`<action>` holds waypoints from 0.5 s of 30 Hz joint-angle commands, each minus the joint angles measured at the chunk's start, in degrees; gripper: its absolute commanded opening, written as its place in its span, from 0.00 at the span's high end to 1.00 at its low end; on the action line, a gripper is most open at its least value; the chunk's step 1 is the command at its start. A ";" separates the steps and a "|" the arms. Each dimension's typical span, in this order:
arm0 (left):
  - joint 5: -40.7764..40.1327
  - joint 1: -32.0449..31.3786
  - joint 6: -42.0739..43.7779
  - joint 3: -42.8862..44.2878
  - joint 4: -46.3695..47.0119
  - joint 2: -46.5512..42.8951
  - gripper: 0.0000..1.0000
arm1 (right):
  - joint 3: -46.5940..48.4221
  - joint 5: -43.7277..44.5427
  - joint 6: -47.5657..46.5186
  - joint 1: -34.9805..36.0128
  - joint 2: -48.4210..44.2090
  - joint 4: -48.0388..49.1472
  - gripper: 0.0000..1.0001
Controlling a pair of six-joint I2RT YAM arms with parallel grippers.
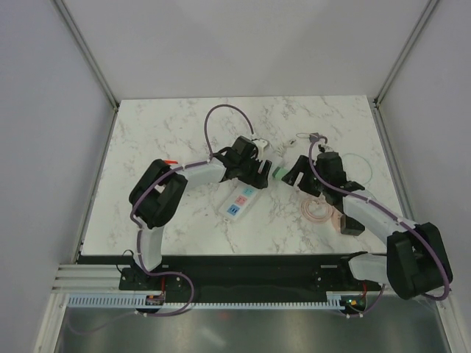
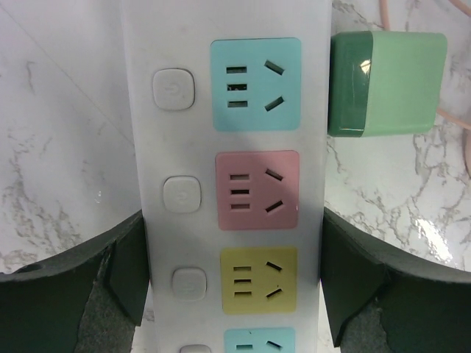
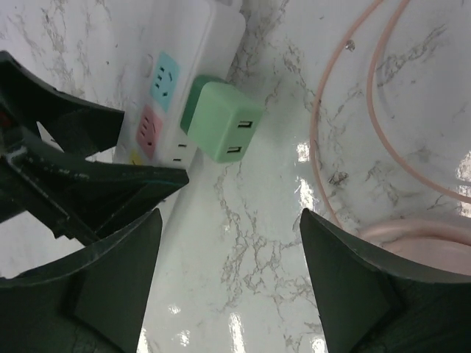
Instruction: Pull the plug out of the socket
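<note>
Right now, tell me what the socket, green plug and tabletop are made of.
The socket: likely white plastic, smooth matte shell. The green plug: plastic, glossy, highlights on its darker band. The table: marble-look top, grey veins, polished glare; possibly laminate.

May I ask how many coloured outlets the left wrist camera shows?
4, down the power strip: blue outlet, pink outlet, yellow outlet, cropped blue outlet; more may be hidden.

To my right, a pink cable [image 1: 318, 211] lies coiled on the marble table [image 1: 169, 132]; a small pale cable [image 1: 304, 138] rests farther back.
</note>
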 commanded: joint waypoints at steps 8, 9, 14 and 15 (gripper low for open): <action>10.98 -0.45 -5.47 -4.16 -2.17 -0.52 0.98 | -1.61 -13.00 9.31 -5.69 10.30 17.63 0.18; 11.24 -0.36 -5.73 -4.25 -2.00 -0.52 0.98 | -1.53 -13.44 9.66 -5.69 10.93 19.03 0.20; 12.04 -0.10 -6.35 -4.86 -1.12 -0.43 0.98 | -2.22 -13.97 10.89 -5.78 14.44 22.90 0.24; 12.04 -0.01 -6.35 -4.95 -0.94 -0.52 0.98 | -2.66 -13.97 11.24 -5.86 14.80 24.65 0.26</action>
